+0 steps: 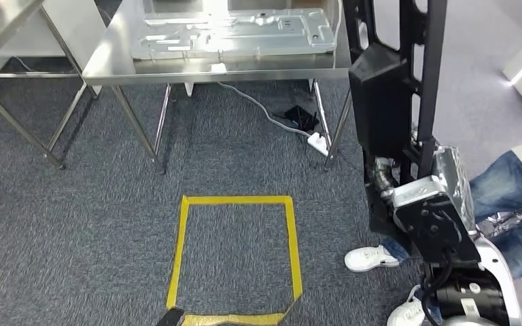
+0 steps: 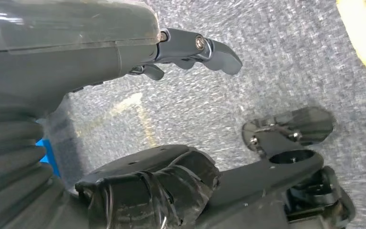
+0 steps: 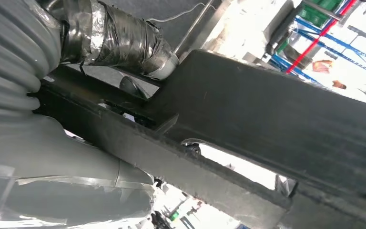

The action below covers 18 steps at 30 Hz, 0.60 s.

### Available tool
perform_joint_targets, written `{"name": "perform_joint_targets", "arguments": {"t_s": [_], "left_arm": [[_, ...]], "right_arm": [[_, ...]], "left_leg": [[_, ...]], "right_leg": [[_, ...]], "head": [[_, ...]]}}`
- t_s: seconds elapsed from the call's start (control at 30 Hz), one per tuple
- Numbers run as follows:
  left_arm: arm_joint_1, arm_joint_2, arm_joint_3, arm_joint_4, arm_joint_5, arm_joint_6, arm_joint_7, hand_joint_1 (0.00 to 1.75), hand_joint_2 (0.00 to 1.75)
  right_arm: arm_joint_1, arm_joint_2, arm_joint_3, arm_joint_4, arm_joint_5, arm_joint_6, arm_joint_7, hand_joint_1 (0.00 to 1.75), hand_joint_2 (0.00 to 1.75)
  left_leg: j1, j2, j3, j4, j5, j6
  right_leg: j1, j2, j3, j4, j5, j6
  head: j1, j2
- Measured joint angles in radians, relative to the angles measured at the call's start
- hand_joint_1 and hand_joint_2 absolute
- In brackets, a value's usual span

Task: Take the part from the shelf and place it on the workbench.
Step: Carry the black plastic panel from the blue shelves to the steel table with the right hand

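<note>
A long black frame-like part (image 1: 380,102) stands upright at the right of the head view, held by my right hand (image 1: 397,180) near its lower end. In the right wrist view the same black part (image 3: 267,109) runs across the picture, with my taped thumb (image 3: 119,43) pressed against it. The steel workbench (image 1: 217,68) stands ahead at the top of the head view, with its near edge to the left of the part. My left hand (image 2: 100,52) hangs over the grey carpet with its fingers (image 2: 195,47) apart from the taped thumb (image 2: 147,191), holding nothing.
A flat silver metal panel (image 1: 231,34) lies on the workbench. A cable and white power strip (image 1: 318,141) lie under it. A yellow tape square (image 1: 234,255) marks the carpet. A person in jeans (image 1: 510,197) and white shoes (image 1: 370,258) sits at the right. Another steel frame (image 1: 13,102) stands left.
</note>
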Motion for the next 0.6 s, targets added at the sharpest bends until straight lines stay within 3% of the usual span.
{"name": "perform_joint_targets", "arguments": {"t_s": [0.1,0.17,0.23,0.3,0.33,0.37,0.43,0.47,0.5,0.6], "left_arm": [[-0.001,0.000,0.000,0.000,0.001,0.001,0.002,0.00,1.75],[-0.006,0.000,0.000,0.000,0.002,0.001,0.003,0.00,1.75],[-0.008,0.001,0.000,0.000,0.002,0.002,0.004,0.00,1.75],[-0.008,0.000,0.000,0.000,0.002,0.002,0.006,0.00,1.75],[-0.007,-0.001,0.000,0.000,0.003,0.002,0.008,0.00,1.75],[-0.007,-0.002,0.000,0.000,0.004,0.002,0.010,0.00,1.75],[-0.006,-0.005,0.000,0.000,0.006,0.001,0.012,0.00,1.75],[-0.007,-0.006,0.000,0.000,0.006,0.001,0.014,0.00,1.75],[-0.008,-0.008,0.000,0.000,0.006,0.001,0.016,0.00,1.75],[-0.009,-0.007,0.000,0.000,0.008,0.002,0.020,0.00,1.75]], "right_arm": [[0.001,0.000,-0.005,-0.006,0.000,-0.004,-0.001,1.54,1.75],[0.001,0.000,-0.008,-0.008,0.000,-0.006,-0.001,1.54,1.75],[0.007,0.000,-0.009,-0.009,0.001,-0.011,0.000,1.54,1.75],[0.015,0.000,-0.009,-0.009,0.001,-0.014,0.000,1.54,1.75],[0.019,0.000,-0.010,-0.009,0.001,-0.015,0.000,1.54,1.75],[0.021,0.000,-0.010,-0.009,0.001,-0.017,0.000,1.54,1.75],[0.023,0.000,-0.012,-0.009,0.001,-0.024,0.000,1.54,1.75],[0.026,0.000,-0.013,-0.010,0.001,-0.029,0.000,1.54,1.75],[0.028,0.000,-0.014,-0.011,0.002,-0.034,0.000,1.54,1.75],[0.032,0.000,-0.019,-0.018,0.001,-0.048,-0.001,1.54,1.75]], "left_leg": [[-0.003,-0.002,0.026,-0.012,-0.014,0.022],[0.000,-0.004,0.048,-0.022,-0.022,0.034],[-0.002,-0.006,0.069,-0.027,-0.039,0.042],[-0.005,-0.010,0.096,-0.027,-0.061,0.045],[-0.007,-0.013,0.112,-0.027,-0.072,0.046],[-0.008,-0.015,0.129,-0.027,-0.084,0.046],[-0.010,-0.018,0.157,-0.026,-0.107,0.043],[-0.012,-0.020,0.165,-0.026,-0.118,0.040],[-0.013,-0.022,0.171,-0.028,-0.127,0.035],[-0.017,-0.023,0.185,-0.017,-0.134,0.021]], "right_leg": [[-0.001,0.000,-0.001,0.031,0.006,0.018],[-0.001,0.000,-0.064,0.129,0.016,0.024],[0.000,0.000,-0.152,0.244,-0.020,0.024],[0.002,0.000,-0.216,0.285,-0.070,0.022],[0.005,0.000,-0.228,0.265,-0.068,0.019],[0.009,0.000,-0.229,0.218,-0.039,0.014],[0.021,0.003,-0.212,0.097,0.072,-0.001],[0.026,0.005,-0.202,0.056,0.113,-0.008],[0.029,0.007,-0.194,0.033,0.138,-0.014],[0.023,0.009,-0.166,0.014,0.143,-0.025]], "head": [[0.002,0.000],[0.004,0.000],[0.005,0.000],[0.005,0.000],[0.005,0.000],[0.005,0.000],[0.005,0.000],[0.005,0.000],[0.005,0.000],[0.004,0.000]]}}
